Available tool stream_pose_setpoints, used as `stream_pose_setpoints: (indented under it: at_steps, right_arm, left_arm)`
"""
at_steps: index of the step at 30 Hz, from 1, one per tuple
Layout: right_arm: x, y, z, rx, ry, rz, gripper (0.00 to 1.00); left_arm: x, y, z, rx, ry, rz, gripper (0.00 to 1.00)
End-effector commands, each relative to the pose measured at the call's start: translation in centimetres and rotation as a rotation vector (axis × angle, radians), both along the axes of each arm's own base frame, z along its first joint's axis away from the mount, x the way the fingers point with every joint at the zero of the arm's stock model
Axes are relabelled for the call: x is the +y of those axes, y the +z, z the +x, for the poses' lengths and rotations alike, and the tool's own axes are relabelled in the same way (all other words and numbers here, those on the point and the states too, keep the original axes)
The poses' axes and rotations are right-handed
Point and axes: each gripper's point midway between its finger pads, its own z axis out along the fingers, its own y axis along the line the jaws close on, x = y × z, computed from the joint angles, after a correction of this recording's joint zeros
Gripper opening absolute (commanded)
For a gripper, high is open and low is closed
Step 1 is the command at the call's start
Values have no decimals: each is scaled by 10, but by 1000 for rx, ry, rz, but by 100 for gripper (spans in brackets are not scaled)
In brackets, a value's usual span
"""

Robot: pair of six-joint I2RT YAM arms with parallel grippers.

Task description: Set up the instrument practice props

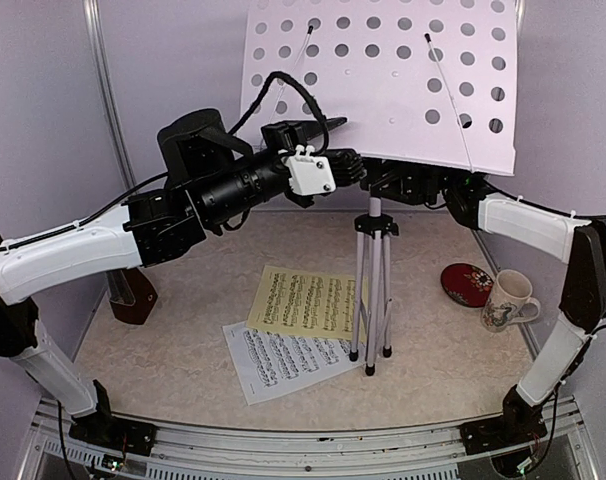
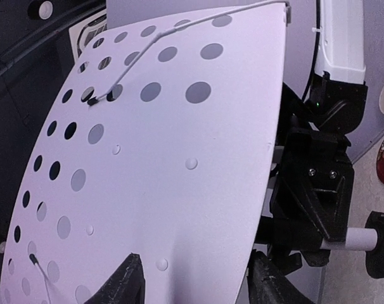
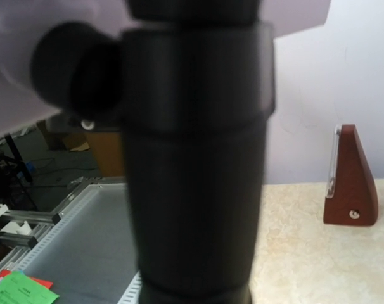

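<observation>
The music stand's white perforated desk (image 1: 383, 80) stands tilted on its tripod (image 1: 373, 290) mid-table. My left gripper (image 1: 351, 165) is at the desk's lower edge. In the left wrist view it (image 2: 197, 285) is open, one finger in front of the desk (image 2: 166, 177), the other past its edge. My right gripper (image 1: 398, 180) holds the stand's black post (image 3: 195, 177) just under the desk; the post hides its fingers. The yellow sheet (image 1: 303, 300) and the white sheet (image 1: 283, 360) lie flat by the tripod feet. The brown metronome (image 1: 133, 295) stands at the left wall, also in the right wrist view (image 3: 350, 180).
A floral white mug (image 1: 508, 300) and a red round dish (image 1: 468, 283) sit at the right side of the table. Purple walls close in the back and sides. The arms' bases stand on the near metal rail (image 1: 303, 445).
</observation>
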Motion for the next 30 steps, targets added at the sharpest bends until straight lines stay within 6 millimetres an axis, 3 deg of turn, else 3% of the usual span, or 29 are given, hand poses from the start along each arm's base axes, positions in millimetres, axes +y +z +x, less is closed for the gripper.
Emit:
stream_pose_setpoints:
  at_steps: [1,7,9,13,23,26,30]
  right_arm:
    - [-4,61,-5,-151,-52,99,0]
    - [-4,81,4,-181,-87,119,0]
    - [-5,86,9,-182,-108,127,0]
    - [-8,97,18,-190,-164,157,0]
    - [-8,107,30,-201,-218,238,0]
    - [-7,103,34,-188,-219,260,0]
    - [-7,103,35,-176,-215,289,0]
  left_arm:
    - [51,99,-39,-105,-61,-320,58]
    - [72,103,-54,-38,-97,-406,69]
    - [80,103,-58,0,-106,-436,77]
    - [101,90,-53,168,-93,-526,80]
    - [130,-49,3,790,-152,-677,73]
    - [113,-88,15,879,-154,-620,71]
    - [98,-105,28,913,-138,-606,71]
